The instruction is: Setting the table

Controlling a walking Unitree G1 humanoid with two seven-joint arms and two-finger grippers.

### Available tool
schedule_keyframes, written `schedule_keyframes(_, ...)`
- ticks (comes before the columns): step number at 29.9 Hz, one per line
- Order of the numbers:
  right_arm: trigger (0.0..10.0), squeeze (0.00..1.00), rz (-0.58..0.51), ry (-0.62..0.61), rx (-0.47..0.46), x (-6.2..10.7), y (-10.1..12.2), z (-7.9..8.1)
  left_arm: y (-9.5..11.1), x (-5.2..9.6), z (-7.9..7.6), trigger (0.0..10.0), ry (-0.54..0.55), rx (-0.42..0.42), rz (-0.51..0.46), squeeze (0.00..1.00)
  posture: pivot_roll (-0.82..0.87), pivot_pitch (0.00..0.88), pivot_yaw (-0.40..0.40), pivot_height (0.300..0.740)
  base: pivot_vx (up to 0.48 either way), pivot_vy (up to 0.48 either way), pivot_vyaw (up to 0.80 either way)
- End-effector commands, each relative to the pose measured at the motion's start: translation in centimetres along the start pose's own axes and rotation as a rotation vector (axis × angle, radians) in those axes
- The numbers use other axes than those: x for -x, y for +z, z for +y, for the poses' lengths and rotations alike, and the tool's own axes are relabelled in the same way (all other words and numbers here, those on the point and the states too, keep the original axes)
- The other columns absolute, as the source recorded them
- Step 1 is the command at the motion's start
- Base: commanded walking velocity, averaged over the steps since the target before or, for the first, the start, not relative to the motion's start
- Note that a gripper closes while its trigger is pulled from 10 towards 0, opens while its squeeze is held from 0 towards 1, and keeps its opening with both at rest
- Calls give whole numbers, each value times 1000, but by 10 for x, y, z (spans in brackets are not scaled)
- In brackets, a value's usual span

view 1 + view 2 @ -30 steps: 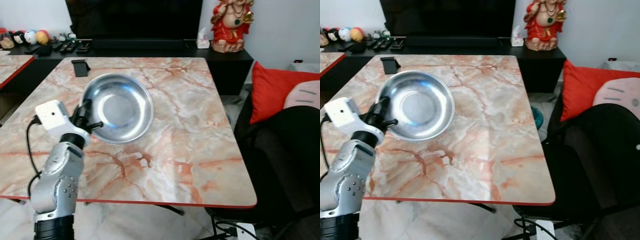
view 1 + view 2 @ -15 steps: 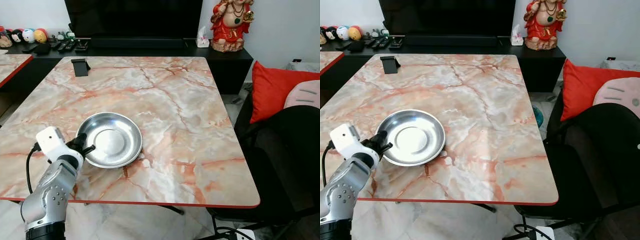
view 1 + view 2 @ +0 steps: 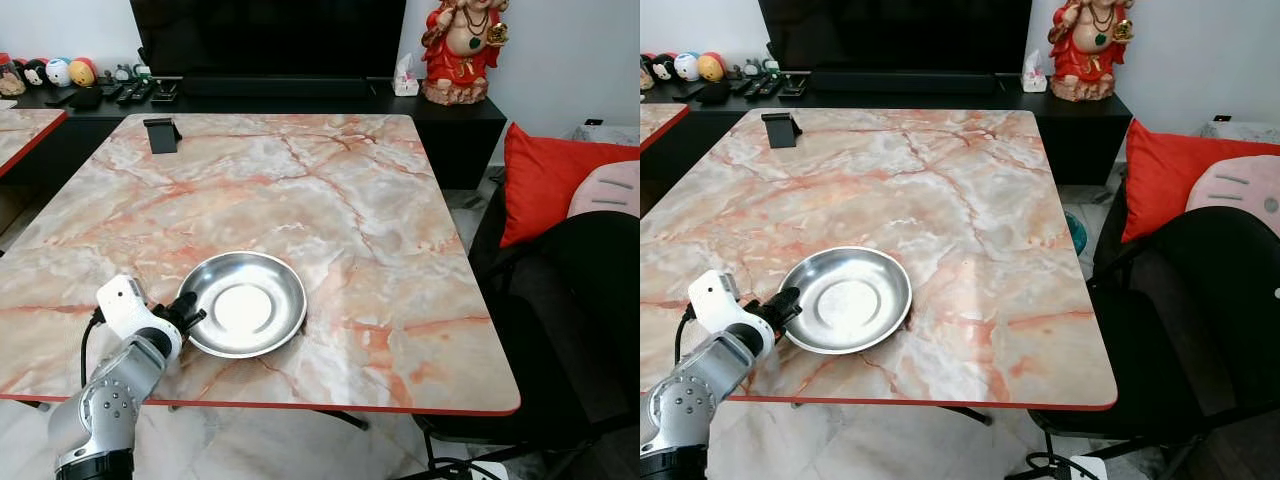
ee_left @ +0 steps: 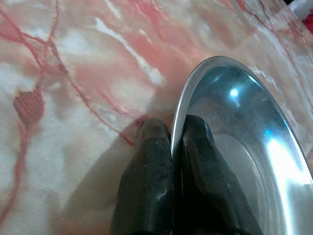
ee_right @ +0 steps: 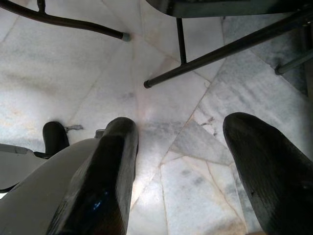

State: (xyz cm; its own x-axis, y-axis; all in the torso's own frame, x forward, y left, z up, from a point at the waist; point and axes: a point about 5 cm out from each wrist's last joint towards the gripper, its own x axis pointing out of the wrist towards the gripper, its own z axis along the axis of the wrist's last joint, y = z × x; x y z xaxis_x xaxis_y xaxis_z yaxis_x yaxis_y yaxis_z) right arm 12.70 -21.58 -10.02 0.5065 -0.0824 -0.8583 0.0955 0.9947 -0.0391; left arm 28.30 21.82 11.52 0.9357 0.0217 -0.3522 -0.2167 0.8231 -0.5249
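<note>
A shallow steel bowl lies flat on the marble table, near its front edge and left of centre. My left gripper is shut on the bowl's left rim. In the left wrist view its two black fingers pinch the rim of the bowl, one inside and one outside. My right gripper hangs open above the tiled floor.
A small black stand sits at the table's far left corner. A black chair and a red cushion are to the right. A dark cabinet with a TV, a red figurine and small toys runs along the back wall.
The bowl, held up tilted over the table's middle a second ago, has come down to the table near the front edge and then slid a little right with my left gripper.
</note>
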Motion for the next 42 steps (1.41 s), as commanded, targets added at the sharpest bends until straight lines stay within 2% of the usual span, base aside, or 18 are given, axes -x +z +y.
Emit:
schedule_keyframes(1,10000,0,18,7,5,1,-5,3,5,1,-1,10000,5,-44,-11,0,-21,0,4,740,0,0,0)
schedule_keyframes(8,10000,0,13,15,6,0,-2,5,7,-1,-2,10000,23,-104,-13,0,-22,0,4,740,0,0,0)
schedule_keyframes(9,10000,0,10,18,4,-1,-1,5,6,-1,-2,10000,21,-111,-13,655,-22,0,5,740,0,0,0)
schedule_keyframes(10,10000,0,8,18,4,-1,0,4,6,-1,-3,10000,21,-115,-12,655,-22,0,5,740,0,0,0)
schedule_keyframes(11,10000,0,7,19,5,-1,1,4,5,-1,-3,10000,25,-130,-5,1000,-17,0,2,740,0,0,0)
schedule_keyframes(20,10000,0,-5,21,14,-1,5,3,3,0,-6,10000,9,-164,-3,1000,-20,0,2,740,0,0,0)
schedule_keyframes(23,10000,0,-5,22,15,-1,5,3,4,0,-6,10000,15,-207,-8,1000,-18,0,1,740,0,0,0)
schedule_keyframes(27,10000,0,-1,20,13,-1,4,1,14,2,-8,10000,65,-474,-52,1000,-19,0,1,740,0,0,0)
schedule_keyframes(28,10000,0,2,21,14,-1,3,1,23,4,-15,10000,65,-572,-114,0,-15,0,-1,740,0,0,0)
schedule_keyframes(31,10000,0,7,24,16,-1,2,4,38,8,-28,10000,28,-583,-219,0,-13,0,-2,740,0,0,0)
schedule_keyframes(37,10000,0,7,33,16,-1,1,10,48,13,-42,10000,-36,-593,-344,0,-14,0,-1,740,0,0,0)
schedule_keyframes(38,10000,0,5,34,15,-1,1,12,49,14,-43,10000,-37,-627,-372,0,-14,0,0,740,0,0,0)
schedule_keyframes(39,10000,0,2,35,14,-2,1,13,47,16,-44,10000,-37,-709,-400,0,-14,0,-1,740,0,0,0)
schedule_keyframes(40,10000,0,-9,37,15,-2,2,15,38,19,-47,10000,-64,-827,-440,0,-14,0,-1,740,0,0,0)
schedule_keyframes(42,10000,0,-15,38,12,-2,2,16,31,21,-48,10000,-90,-846,-450,0,-17,0,1,740,0,0,0)
